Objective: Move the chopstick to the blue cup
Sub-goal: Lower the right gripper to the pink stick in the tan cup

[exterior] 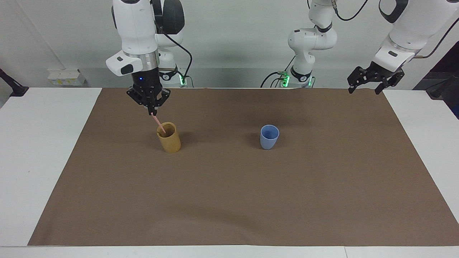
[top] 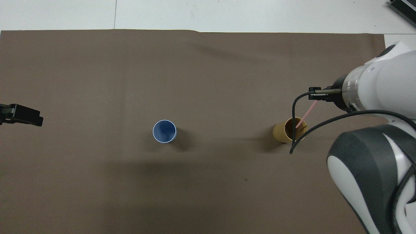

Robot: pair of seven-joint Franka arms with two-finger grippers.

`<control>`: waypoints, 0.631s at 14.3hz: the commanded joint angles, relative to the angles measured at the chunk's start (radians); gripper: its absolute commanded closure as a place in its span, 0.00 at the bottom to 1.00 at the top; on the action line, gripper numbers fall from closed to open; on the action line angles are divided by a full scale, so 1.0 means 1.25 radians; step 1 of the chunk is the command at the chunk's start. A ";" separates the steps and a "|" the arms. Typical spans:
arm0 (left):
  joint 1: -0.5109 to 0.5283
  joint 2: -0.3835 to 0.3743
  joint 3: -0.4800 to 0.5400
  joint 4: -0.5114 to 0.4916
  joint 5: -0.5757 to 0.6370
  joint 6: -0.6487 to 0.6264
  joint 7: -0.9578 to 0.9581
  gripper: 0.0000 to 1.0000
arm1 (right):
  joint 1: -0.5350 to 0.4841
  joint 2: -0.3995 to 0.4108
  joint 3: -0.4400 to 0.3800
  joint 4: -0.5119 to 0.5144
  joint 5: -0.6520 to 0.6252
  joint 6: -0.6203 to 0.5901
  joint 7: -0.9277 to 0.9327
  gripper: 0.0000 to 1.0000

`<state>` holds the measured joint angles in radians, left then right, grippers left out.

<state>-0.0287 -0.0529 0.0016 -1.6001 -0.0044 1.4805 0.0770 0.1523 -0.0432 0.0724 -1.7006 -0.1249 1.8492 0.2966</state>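
The right gripper point(exterior: 152, 113), upper left of the facing view, has its jaws pinching the chopstick point(exterior: 159, 125), whose lower end sits in the holder point(exterior: 169, 138). Next: clear the rim, carry it to the blue cup point(exterior: 269, 136) at centre. The left gripper point(exterior: 375, 78) waits, jaws spread.

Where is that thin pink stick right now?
The chopstick hangs tilted from the shut right tool, its lower end still inside the tan holder, toward the right arm's end of the table.

Table cover point(exterior: 229, 200): matt brown paper, faintly creased.
Blue cup point(exterior: 269, 137): smooth plastic, soft sheen.
Holder point(exterior: 169, 139): tan, matt, bamboo-like.
Chopstick point(exterior: 159, 124): smooth pale pink.
Arm shells point(exterior: 134, 25): glossy white plastic.
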 commanded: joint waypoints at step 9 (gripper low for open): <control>0.006 -0.010 -0.011 0.001 -0.010 -0.014 0.012 0.00 | 0.012 -0.143 0.100 -0.016 0.162 0.035 0.029 1.00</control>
<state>-0.0248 -0.0540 -0.0048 -1.6001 -0.0044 1.4804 0.0849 0.1693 -0.2032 0.1545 -1.7011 0.0365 1.8507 0.3058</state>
